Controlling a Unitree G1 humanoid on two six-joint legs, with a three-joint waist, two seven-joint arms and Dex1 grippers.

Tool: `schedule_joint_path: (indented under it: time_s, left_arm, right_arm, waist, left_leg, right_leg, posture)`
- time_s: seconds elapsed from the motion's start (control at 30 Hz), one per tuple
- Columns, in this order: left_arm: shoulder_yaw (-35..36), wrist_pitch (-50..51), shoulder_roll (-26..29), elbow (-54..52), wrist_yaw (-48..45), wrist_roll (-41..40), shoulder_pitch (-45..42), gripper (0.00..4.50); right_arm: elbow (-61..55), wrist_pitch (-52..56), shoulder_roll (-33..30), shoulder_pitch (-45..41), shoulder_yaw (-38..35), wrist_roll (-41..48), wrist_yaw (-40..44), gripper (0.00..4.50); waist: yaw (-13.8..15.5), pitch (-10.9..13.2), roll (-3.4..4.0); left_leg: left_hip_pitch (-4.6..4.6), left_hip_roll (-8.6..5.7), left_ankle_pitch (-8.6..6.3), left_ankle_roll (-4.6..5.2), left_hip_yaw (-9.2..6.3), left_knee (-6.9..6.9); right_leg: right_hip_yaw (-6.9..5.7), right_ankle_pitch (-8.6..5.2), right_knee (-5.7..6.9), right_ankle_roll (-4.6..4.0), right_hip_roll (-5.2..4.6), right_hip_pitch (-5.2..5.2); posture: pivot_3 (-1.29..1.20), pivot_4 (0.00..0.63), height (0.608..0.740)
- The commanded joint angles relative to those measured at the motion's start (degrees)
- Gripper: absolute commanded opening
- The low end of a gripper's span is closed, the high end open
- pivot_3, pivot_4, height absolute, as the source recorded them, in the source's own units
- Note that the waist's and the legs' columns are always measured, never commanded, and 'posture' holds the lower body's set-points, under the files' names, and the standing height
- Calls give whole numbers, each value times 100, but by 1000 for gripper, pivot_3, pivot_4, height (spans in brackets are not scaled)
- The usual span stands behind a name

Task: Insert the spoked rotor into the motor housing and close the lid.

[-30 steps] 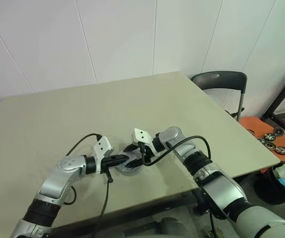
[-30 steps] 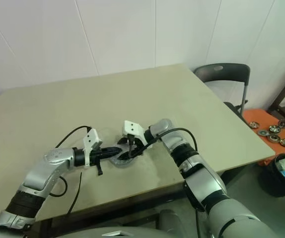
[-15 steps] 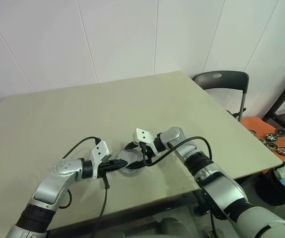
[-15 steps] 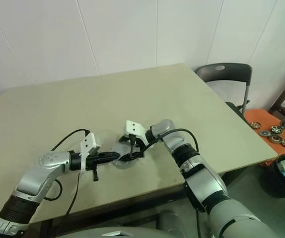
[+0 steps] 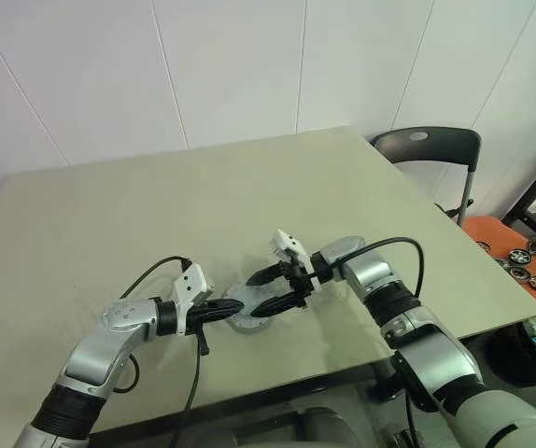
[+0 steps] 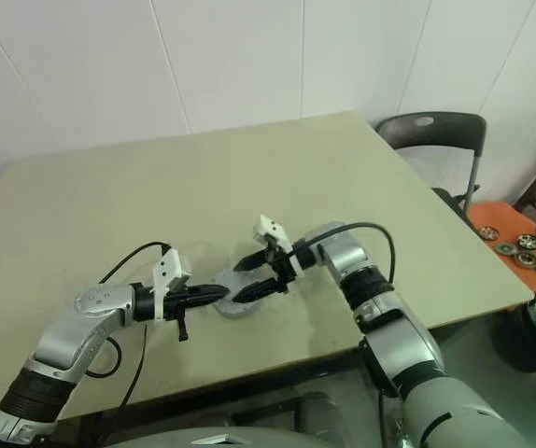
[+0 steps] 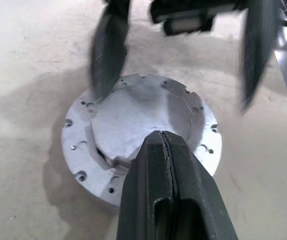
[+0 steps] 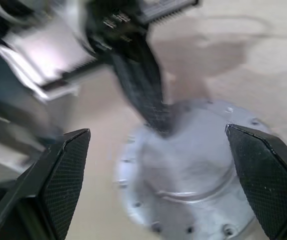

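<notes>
Lid (image 7: 133,120) seated on motor housing (image 7: 81,165) just under closed, empty left gripper (image 7: 166,145) reaching in over it, with wide-open, empty right gripper (image 8: 158,165) straddling it from opposite side above table (image 5: 109,215).

No legible text or markings.

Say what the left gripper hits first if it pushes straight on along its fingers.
Most likely the lid. The left gripper, shut, points slightly down over the lid seated on the housing, tips just short of its centre. Beyond it stand the right gripper's open fingers. Depth is unclear; it might skim over.
</notes>
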Motion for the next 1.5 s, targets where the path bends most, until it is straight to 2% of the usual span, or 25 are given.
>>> schedule_joint_path:
  time_s: [0.03, 0.1, 0.3, 0.4, 0.53, 0.63, 0.73, 0.87, 1.13, 1.37, 1.5]
  left_arm:
    - [-80, 144, 94, 304, 61, 197, 86, 0]
    - [-77, 125, 93, 334, 61, 195, 70, 0]
    - [-115, 97, 33, 407, 101, 207, 18, 0]
    - [-125, 90, 36, 391, 91, 201, 45, 0]
    - [-125, 126, 82, 303, 65, 183, 86, 0]
    - [-121, 145, 105, 261, 58, 174, 106, 0]
    - [-118, 162, 116, 228, 61, 164, 125, 0]
    - [-141, 198, 97, 193, 66, 157, 160, 0]
    - [-105, 256, 137, 118, 49, 131, 193, 0]
    - [-90, 286, 135, 55, 63, 126, 232, 0]
    - [-83, 302, 105, 27, 88, 130, 249, 0]
  right_arm:
    - [-155, 73, -135, -488, -375, 262, 48, 4481]
    - [54, -20, -215, -607, -482, 216, -88, 4481]
    - [776, 133, -373, -903, -929, 202, -650, 4481]
    - [913, 775, -651, -1030, -1056, 338, -508, 4481]
    - [515, 2556, -1294, -845, -612, 636, 310, 4481]
    - [-160, 3473, -1683, -488, -150, 1011, 364, 4481]
    - [-501, 3940, -1822, -251, 12, 1105, 342, 4481]
    - [-298, 3989, -1409, 12, -235, 1019, -548, 4481]
    - [-406, 4076, -841, 311, -596, 1139, -1651, 4481]
    - [-588, 4334, -845, 488, -601, 1294, -1875, 4481]
    - [-774, 4387, -1048, 592, -372, 1328, -1768, 4481]
  waist:
    - [39, -1, -1]
    - [63, -2, -3]
    - [68, -2, -13]
    - [88, 5, -15]
    - [97, 5, -17]
    - [97, 5, -18]
    - [74, 5, -20]
    - [44, 8, -26]
    - [61, 1, -40]
    - [46, 1, -39]
    - [48, 1, -39]
  left_leg:
    - [-27, 0, 0, 0, 1, 1]
    - [-63, -5, 0, -1, 1, 7]
    - [-63, -14, 0, 0, 6, 7]
    - [-66, -16, 0, 0, 8, 15]
    - [-66, -17, 0, 0, 14, 17]
    - [-65, -16, 0, 1, 20, 14]
    - [-65, -14, 0, 1, 23, 17]
    - [-65, -14, 0, 1, 34, 22]
    - [-59, -13, 0, 0, 31, 24]
    - [-37, -10, 0, 1, 30, 23]
    - [-35, -10, 0, 1, 30, 22]
  right_leg:
    - [0, 1, -1, -1, 0, -27]
    - [0, 10, -1, -14, 0, -66]
    - [0, 12, -9, -21, -2, -63]
    - [0, 13, -9, -21, -2, -62]
    - [-1, 17, -9, -27, -1, -60]
    - [-1, 13, -8, -21, 1, -60]
    - [-2, 11, -6, -17, 4, -57]
    - [-2, 11, -2, -16, 4, -44]
    - [-2, 13, -3, -18, 4, -35]
    - [-5, 12, 0, -20, 12, 5]
    - [-5, 12, -2, -19, 12, 9]
  posture:
    - [0, 0, 740]
    - [0, 0, 740]
    - [0, 0, 740]
    - [0, 0, 740]
    - [0, 0, 740]
    - [0, 0, 740]
    - [0, 0, 740]
    - [0, 0, 740]
    - [0, 0, 740]
    - [0, 0, 740]
    - [0, 0, 740]
